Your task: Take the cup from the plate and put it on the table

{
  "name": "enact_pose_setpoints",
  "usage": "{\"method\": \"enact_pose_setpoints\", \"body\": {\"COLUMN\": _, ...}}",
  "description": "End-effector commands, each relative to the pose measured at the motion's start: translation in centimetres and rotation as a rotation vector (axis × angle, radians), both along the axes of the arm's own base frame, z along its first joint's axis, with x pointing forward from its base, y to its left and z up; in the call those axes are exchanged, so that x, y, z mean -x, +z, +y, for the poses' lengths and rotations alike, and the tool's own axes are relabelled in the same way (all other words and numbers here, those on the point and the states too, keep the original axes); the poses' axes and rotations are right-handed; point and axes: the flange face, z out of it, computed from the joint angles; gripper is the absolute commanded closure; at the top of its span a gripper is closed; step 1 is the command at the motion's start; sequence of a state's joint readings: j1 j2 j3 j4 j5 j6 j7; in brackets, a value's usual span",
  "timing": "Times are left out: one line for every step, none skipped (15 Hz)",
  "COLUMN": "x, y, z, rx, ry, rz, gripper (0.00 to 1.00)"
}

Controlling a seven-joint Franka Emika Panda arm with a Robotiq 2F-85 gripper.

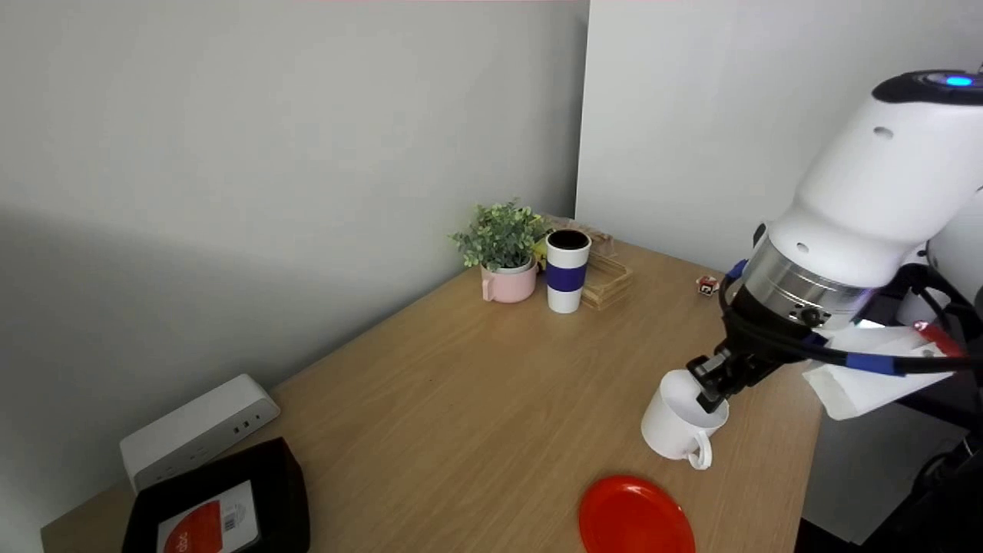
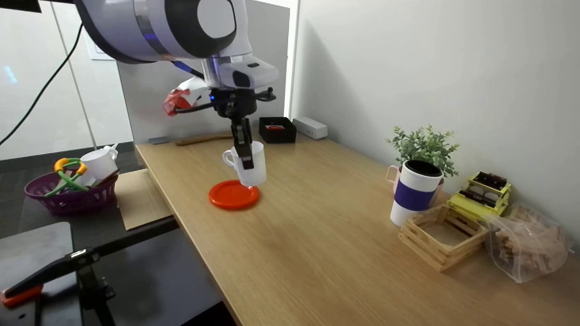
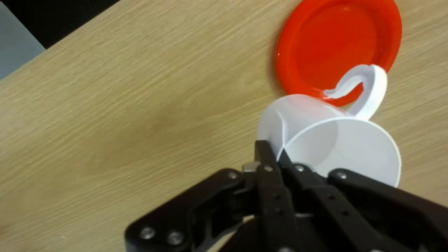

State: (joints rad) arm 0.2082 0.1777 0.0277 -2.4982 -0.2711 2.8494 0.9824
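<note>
The white cup [image 1: 668, 424] is held tilted in the air, as the exterior view [image 2: 257, 171] also shows. My gripper [image 1: 702, 385] is shut on the cup's rim. In the wrist view, one fingertip of the gripper [image 3: 274, 151] is outside the cup [image 3: 304, 106] and one inside. The cup's handle points toward the plate side. The red plate [image 1: 636, 521] lies flat on the wooden table [image 1: 461, 430] with nothing on it. In the wrist view the plate [image 3: 336, 38] is just beyond the cup, partly covered by the handle. The plate also shows under the cup's side [image 2: 232, 197].
A white tumbler with a dark blue band [image 2: 410, 199], a potted plant [image 1: 508, 280], a wooden crate [image 2: 446, 242] and a bag [image 2: 528, 246] stand along the wall. A black tray [image 1: 296, 491] and white power strip [image 1: 196, 430] lie at the far end. The table edge [image 2: 195, 246] is near the plate.
</note>
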Motion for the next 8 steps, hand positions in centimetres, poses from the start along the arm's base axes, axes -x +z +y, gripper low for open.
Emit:
{"method": "enact_pose_setpoints", "body": {"x": -0.5, "y": -2.4, "z": -2.4, "rx": -0.08, "ry": 0.034, "rz": -0.008, "gripper": 0.99}}
{"method": "enact_pose_setpoints", "body": {"x": -0.6, "y": -3.1, "z": -2.8, "rx": -0.107, "ry": 0.025, "rz": 0.006, "gripper": 0.99}}
{"method": "enact_pose_setpoints", "body": {"x": -0.9, "y": -3.8, "z": -3.1, "rx": -0.129, "ry": 0.012, "rz": 0.023, "gripper": 0.99}}
{"method": "enact_pose_setpoints", "body": {"x": -0.9, "y": -4.1, "z": -3.2, "rx": -0.149, "ry": -0.001, "rz": 0.04, "gripper": 0.99}}
{"method": "enact_pose_setpoints", "body": {"x": -1.0, "y": -4.5, "z": -3.5, "rx": -0.162, "ry": -0.021, "rz": 0.057, "gripper": 0.99}}
{"method": "enact_pose_setpoints", "body": {"x": -1.0, "y": -4.9, "z": -3.8, "rx": -0.171, "ry": -0.042, "rz": 0.067, "gripper": 0.99}}
{"method": "enact_pose_setpoints", "body": {"x": -1.0, "y": -5.0, "z": -4.0, "rx": -0.179, "ry": -0.069, "rz": 0.074, "gripper": 0.99}}
{"method": "enact_pose_setpoints", "body": {"x": -1.0, "y": -5.2, "z": -4.2, "rx": -0.185, "ry": -0.095, "rz": 0.077, "gripper": 0.99}}
